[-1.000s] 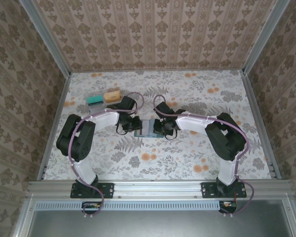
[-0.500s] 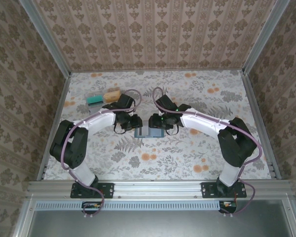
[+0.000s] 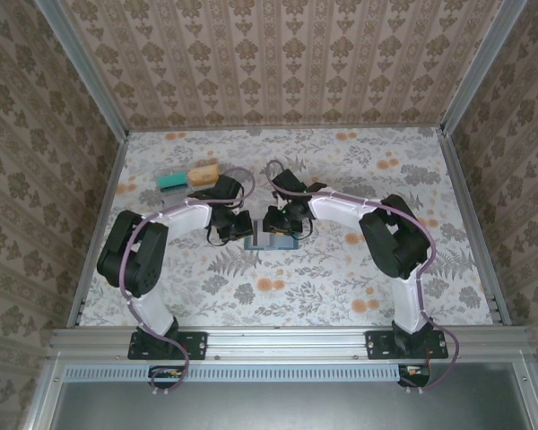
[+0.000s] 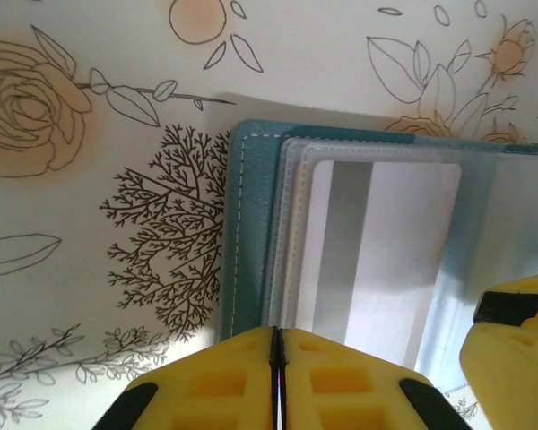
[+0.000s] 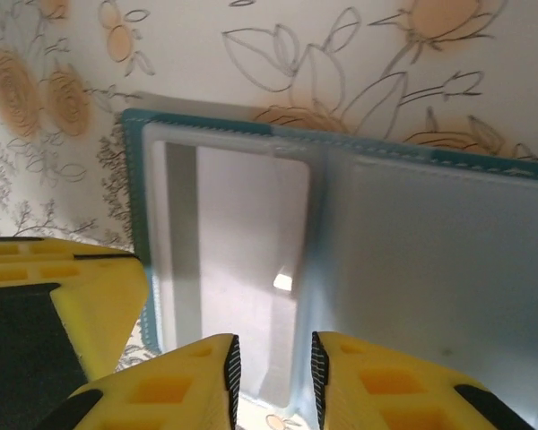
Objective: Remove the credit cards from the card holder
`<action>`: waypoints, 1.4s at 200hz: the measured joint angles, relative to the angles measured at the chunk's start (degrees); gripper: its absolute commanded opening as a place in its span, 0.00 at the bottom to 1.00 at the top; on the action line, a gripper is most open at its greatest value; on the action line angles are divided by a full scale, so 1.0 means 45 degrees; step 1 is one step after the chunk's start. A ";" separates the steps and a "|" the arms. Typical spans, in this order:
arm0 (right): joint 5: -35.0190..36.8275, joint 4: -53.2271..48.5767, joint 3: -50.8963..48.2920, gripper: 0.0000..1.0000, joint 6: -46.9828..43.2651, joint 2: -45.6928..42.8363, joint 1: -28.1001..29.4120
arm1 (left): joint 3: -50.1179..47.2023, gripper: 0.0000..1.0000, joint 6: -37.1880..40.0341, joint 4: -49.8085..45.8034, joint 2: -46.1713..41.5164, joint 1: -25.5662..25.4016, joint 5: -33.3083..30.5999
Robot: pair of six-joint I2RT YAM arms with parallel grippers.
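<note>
Floral worktop (image 3: pixel 341 269), top view: open card holder (image 3: pixel 262 242) at mid-worktop between left fingers (image 3: pixel 240 226) and right fingers (image 3: pixel 280 226); teal block (image 3: pixel 171 180) and tan block (image 3: pixel 203 172) far left. Left wrist: fingers (image 4: pixel 215 381) pressed together at holder's (image 4: pixel 251 224) near edge, grey card (image 4: pixel 394 251) in its clear slot. Right wrist: fingers (image 5: pixel 377 385) slightly apart over holder's (image 5: pixel 430 251) middle, grip unclear.

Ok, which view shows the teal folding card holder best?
Right wrist: the teal-blue folding card holder lies open, both slate inner faces and a pale card visible. Left wrist shows mostly one half; the top view, just a small patch.
</note>
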 measured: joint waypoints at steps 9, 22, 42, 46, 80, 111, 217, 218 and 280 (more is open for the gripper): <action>-0.0058 0.0000 0.0000 0.30 0.0000 0.0019 -0.0058 | 0.0005 0.10 0.0015 0.0034 0.0117 0.0000 0.0000; -0.0126 0.0015 0.0005 0.28 -0.0005 0.0024 -0.0131 | 0.0049 0.10 0.0015 0.0058 0.0223 0.0000 0.0083; -0.0238 0.0019 0.0005 0.24 0.0015 0.0063 -0.0199 | 0.0092 0.09 0.0015 0.0170 0.0248 0.0000 0.0126; -0.0291 0.0019 0.0005 0.23 0.0015 0.0078 -0.0214 | 0.0092 0.09 0.0015 0.0199 0.0262 0.0000 0.0146; -0.0559 0.0063 0.0005 0.22 0.0034 0.0350 -0.0296 | 0.0126 0.07 0.0015 0.0306 0.0393 0.0024 0.0306; -0.0782 0.0117 0.0005 0.23 0.0034 0.0466 -0.0379 | 0.0141 0.07 0.0010 0.0345 0.0427 0.0049 0.0437; -0.2696 0.2293 -0.1049 0.18 0.0476 0.0500 -0.1005 | 0.0141 0.07 -0.0005 0.0350 0.0491 0.0058 0.0607; -0.2710 0.2341 -0.1069 0.18 0.0486 0.0500 -0.1010 | 0.0141 0.07 -0.0005 0.0350 0.0491 0.0058 0.0607; -0.3356 0.3711 -0.1889 0.06 0.0899 0.0345 -0.1243 | 0.0141 0.07 0.0000 0.0330 0.0500 0.0073 0.0597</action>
